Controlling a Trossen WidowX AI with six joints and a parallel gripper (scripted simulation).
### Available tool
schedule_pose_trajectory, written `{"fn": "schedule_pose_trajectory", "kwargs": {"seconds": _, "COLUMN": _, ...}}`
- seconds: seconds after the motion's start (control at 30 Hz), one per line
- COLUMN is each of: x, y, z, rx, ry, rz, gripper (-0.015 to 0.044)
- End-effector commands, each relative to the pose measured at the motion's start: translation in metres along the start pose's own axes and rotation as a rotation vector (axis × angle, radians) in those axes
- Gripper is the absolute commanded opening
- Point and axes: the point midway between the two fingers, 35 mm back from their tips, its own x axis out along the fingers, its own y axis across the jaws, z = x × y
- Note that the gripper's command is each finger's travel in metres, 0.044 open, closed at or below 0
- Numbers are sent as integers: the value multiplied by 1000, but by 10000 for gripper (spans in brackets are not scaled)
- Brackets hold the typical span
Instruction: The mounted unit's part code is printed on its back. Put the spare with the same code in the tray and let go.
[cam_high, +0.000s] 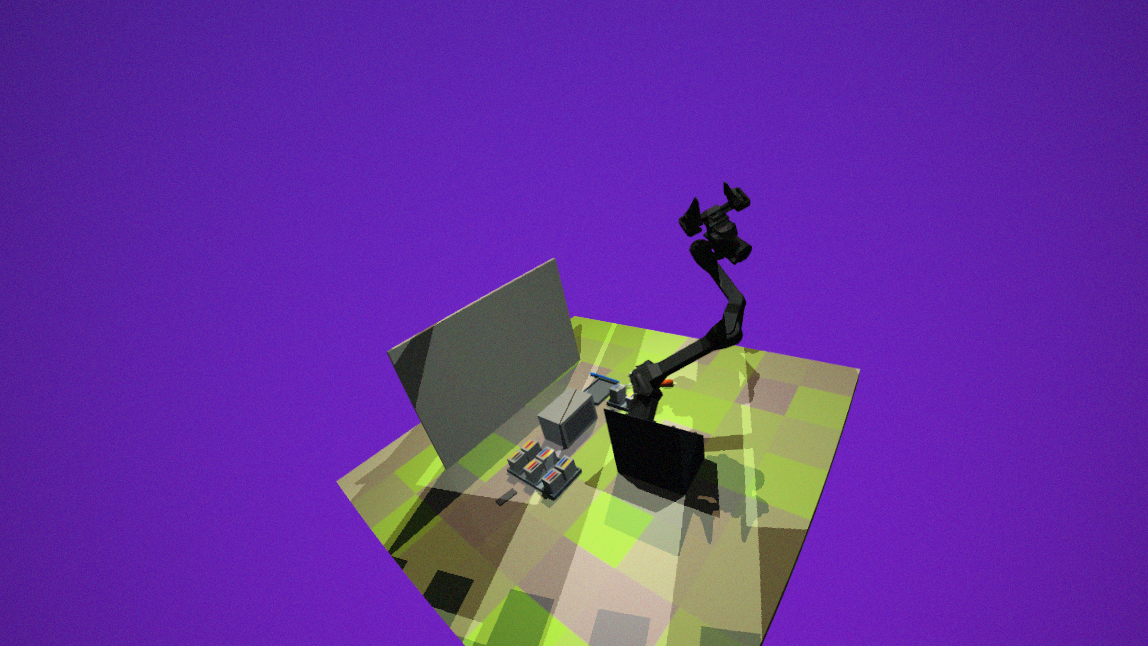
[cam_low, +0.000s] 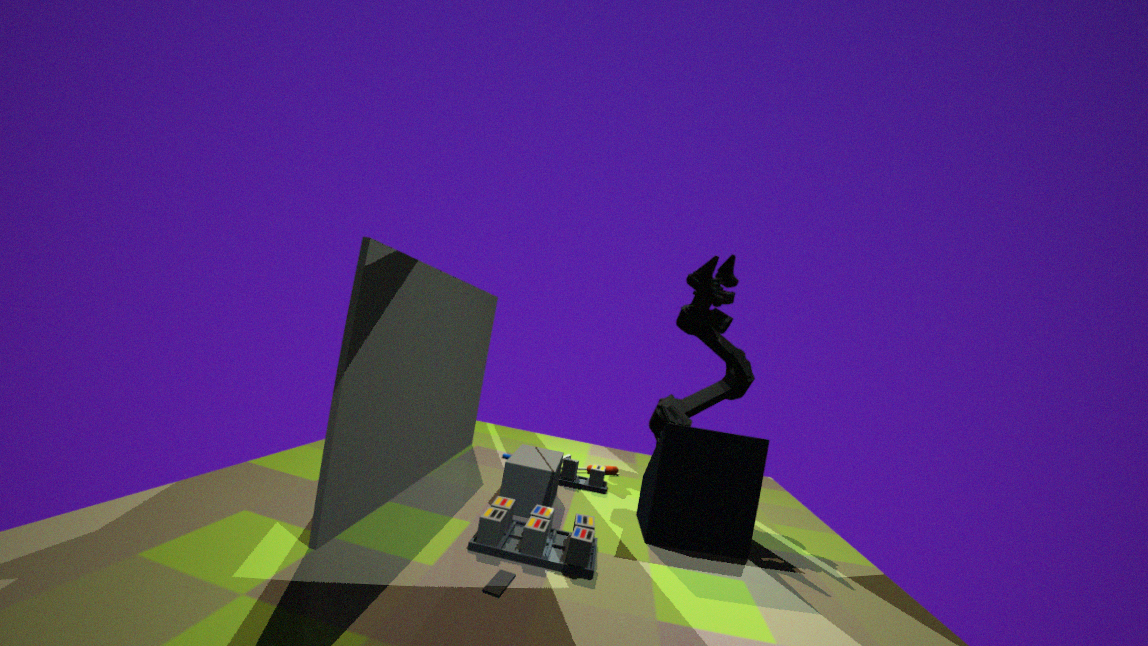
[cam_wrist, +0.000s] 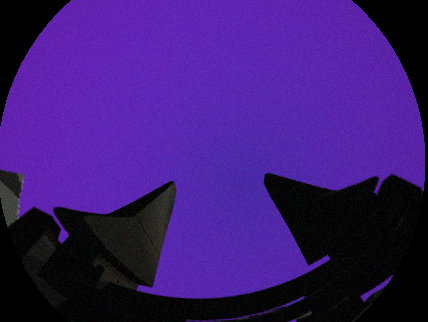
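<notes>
My gripper (cam_high: 710, 191) (cam_low: 724, 257) (cam_wrist: 221, 182) is open and empty, raised high above the table with its fingers pointing up. Several grey spare units with coloured stripes on top, one of them the front right spare (cam_high: 550, 482) (cam_low: 579, 549), stand upright in a dark rack (cam_high: 525, 485) (cam_low: 513, 558). Behind the grey box, a small grey unit (cam_high: 616, 393) (cam_low: 569, 470) stands on a dark base; a striped unit (cam_low: 597, 477) is beside it. I cannot tell which is the mounted unit. No printed back code is readable. A flat grey piece, possibly the tray (cam_high: 598, 392), lies near them.
A large grey panel (cam_high: 489, 361) (cam_low: 409, 393) stands upright at the left. A grey box (cam_high: 565, 417) (cam_low: 529, 478) stands behind the rack. A black block (cam_high: 654, 453) (cam_low: 706, 490) stands beside the arm's base. A blue bar (cam_high: 603, 377), a red-handled object (cam_low: 606, 469) and a dark flat piece (cam_high: 505, 497) (cam_low: 498, 583) also show.
</notes>
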Motion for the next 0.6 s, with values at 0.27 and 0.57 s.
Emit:
{"fn": "schedule_pose_trajectory", "kwargs": {"seconds": 0.27, "x": -1, "y": 1, "z": -9, "rx": 49, "ry": 9, "rz": -22, "gripper": 440}}
{"fn": "schedule_pose_trajectory", "kwargs": {"seconds": 0.57, "x": -12, "y": 30, "z": -110, "rx": 580, "ry": 145, "rz": -238, "gripper": 440}}
